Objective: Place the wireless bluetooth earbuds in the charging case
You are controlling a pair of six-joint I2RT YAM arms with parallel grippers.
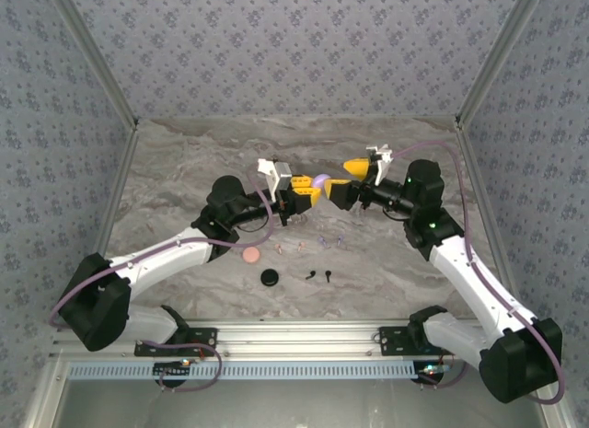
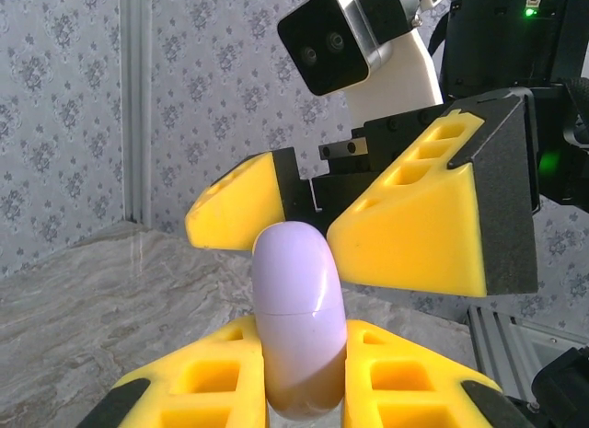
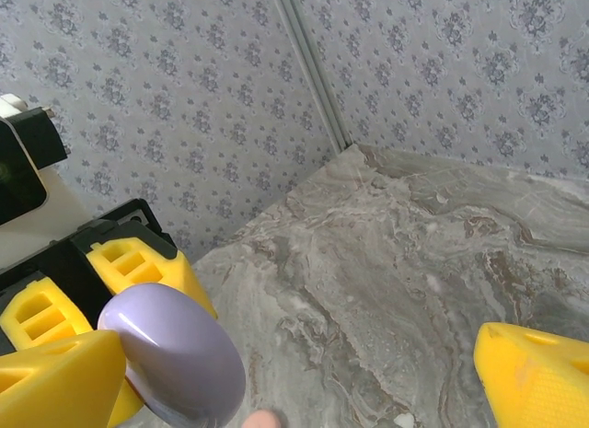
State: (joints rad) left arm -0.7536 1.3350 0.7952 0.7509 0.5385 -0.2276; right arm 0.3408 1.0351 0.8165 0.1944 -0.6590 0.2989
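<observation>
A closed lilac charging case point(image 2: 296, 308) stands upright between the yellow fingers of my left gripper point(image 2: 302, 341), which is shut on its lower half. From above, that charging case point(image 1: 321, 181) hangs over the middle of the table. My right gripper point(image 1: 343, 178) faces it, open wide, with one finger on each side of the case's top. In the right wrist view the case point(image 3: 175, 359) lies close against my right gripper's point(image 3: 294, 387) left finger. Tiny earbuds lie on the table below: a lilac pair point(image 1: 329, 240), a pale pink pair point(image 1: 287, 248) and a black pair point(image 1: 319, 275).
A round pink case point(image 1: 250, 255) and a round black case point(image 1: 269, 278) sit on the marble table point(image 1: 184, 170) near the earbuds. Patterned walls close in the back and both sides. A metal rail point(image 1: 304, 336) runs along the near edge.
</observation>
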